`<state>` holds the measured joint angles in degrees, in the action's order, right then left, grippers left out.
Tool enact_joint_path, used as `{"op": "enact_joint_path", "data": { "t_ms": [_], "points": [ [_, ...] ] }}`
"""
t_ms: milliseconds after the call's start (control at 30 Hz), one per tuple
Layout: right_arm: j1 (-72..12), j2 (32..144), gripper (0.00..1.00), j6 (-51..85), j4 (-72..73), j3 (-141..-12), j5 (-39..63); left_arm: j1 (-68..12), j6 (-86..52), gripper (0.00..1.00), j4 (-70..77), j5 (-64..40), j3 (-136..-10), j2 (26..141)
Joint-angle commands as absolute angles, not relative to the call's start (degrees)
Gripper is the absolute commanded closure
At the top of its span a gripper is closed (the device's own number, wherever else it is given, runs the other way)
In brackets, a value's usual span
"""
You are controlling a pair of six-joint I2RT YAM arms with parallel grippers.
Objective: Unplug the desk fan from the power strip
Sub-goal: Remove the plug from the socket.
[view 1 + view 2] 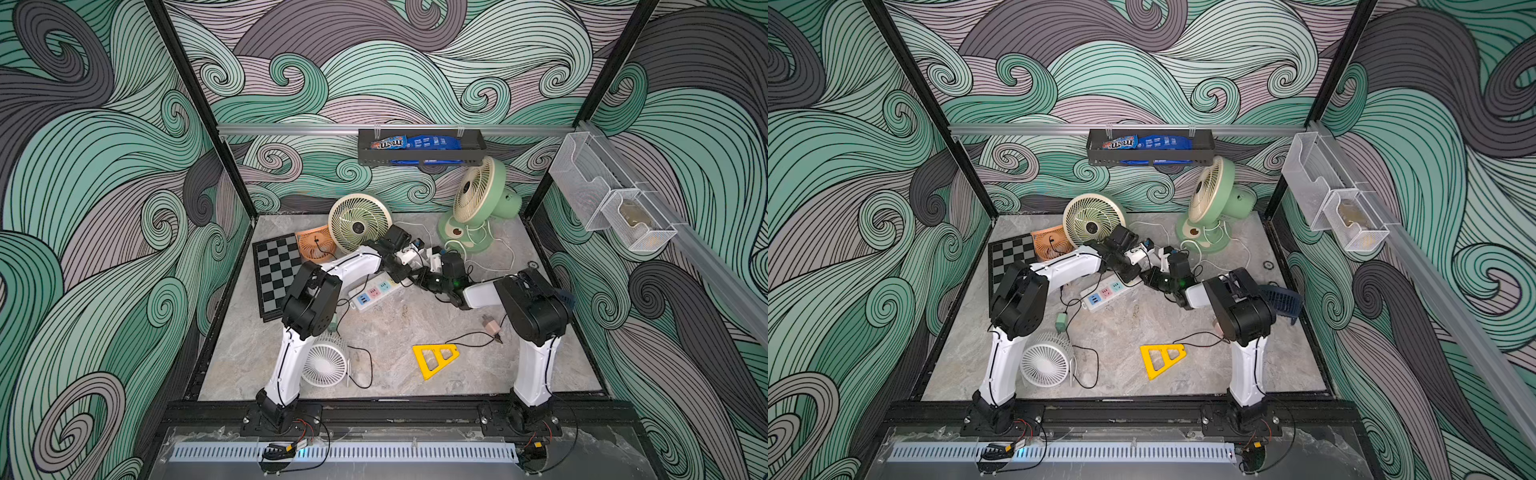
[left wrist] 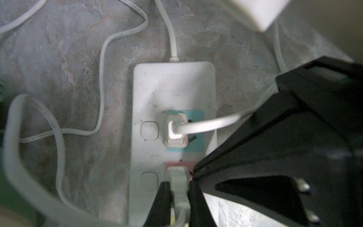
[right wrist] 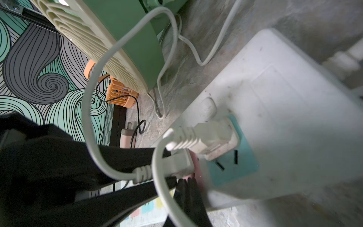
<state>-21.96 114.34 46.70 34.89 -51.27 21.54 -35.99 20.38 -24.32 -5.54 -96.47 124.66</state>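
Power strip [image 1: 376, 293] [image 1: 1106, 291] lies aslant mid-desk. In both top views your arms cover its far end, and only the near sockets show. The left wrist view fills that gap. The left hand [image 2: 179, 185] is clamped on a white plug [image 2: 176, 175] at the pink socket. The right hand [image 2: 195, 173] has its jaws together, tips just beside that plug. A second plug [image 2: 175, 130] sits in the teal socket (whose cord is whose, you cannot tell). Green fan [image 1: 478, 199] stands far right, cream-grilled fan [image 1: 359, 222] far centre, orange fan [image 1: 314, 243] and chessboard [image 1: 274, 270] left, white fan [image 1: 324, 361] near.
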Motion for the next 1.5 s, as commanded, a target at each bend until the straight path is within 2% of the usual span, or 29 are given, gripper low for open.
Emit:
{"op": "enact_joint_path", "data": {
  "t_ms": [0, 133, 233, 400, 667, 833, 933, 1000, 1200, 1367, 1467],
  "points": [
    [-22.6, 117.5, 0.98, 47.0, 27.3, -50.8, 19.1, -38.4, 22.2, 1.0, -21.7, -2.0, -94.8, 122.7],
    [-22.8, 117.9, 0.98, 47.0, 27.0, -51.0, 19.1, -37.8, 20.5, 1.0, -23.3, -2.3, -96.2, 123.6],
    [-22.8, 118.1, 0.98, 46.7, 26.8, -51.1, 19.2, -35.5, 16.7, 1.0, -28.1, -9.9, -100.0, 125.5],
    [-22.8, 118.1, 0.98, 46.6, 26.5, -51.2, 19.2, -34.2, 17.4, 1.0, -30.5, -11.9, -101.7, 126.4],
    [-22.9, 118.6, 0.98, 46.6, 26.3, -51.5, 19.3, -37.1, 21.5, 1.0, -22.4, -4.1, -94.3, 121.7],
    [-22.9, 118.8, 0.98, 46.8, 26.6, -51.5, 19.5, -34.7, 16.8, 1.0, -29.0, -12.5, -100.9, 124.7],
    [-22.9, 118.7, 0.98, 46.8, 26.7, -51.3, 19.5, -34.4, 17.1, 1.0, -30.7, -13.5, -102.3, 125.5],
    [-22.9, 118.7, 0.98, 46.8, 26.8, -51.3, 19.6, -34.9, 19.1, 1.0, -29.1, -12.9, -100.2, 124.7],
    [-22.8, 118.7, 0.98, 46.6, 26.8, -51.0, 19.5, -38.1, 22.1, 1.0, -23.1, -2.4, -95.4, 122.5],
    [-22.8, 118.6, 0.98, 46.8, 26.9, -51.0, 19.6, -34.2, 16.1, 1.0, -29.9, -12.0, -101.9, 125.8],
    [-22.8, 118.6, 0.98, 46.8, 26.9, -51.0, 19.5, -33.5, 16.1, 1.0, -31.2, -13.2, -102.4, 126.8]
  ]
}}
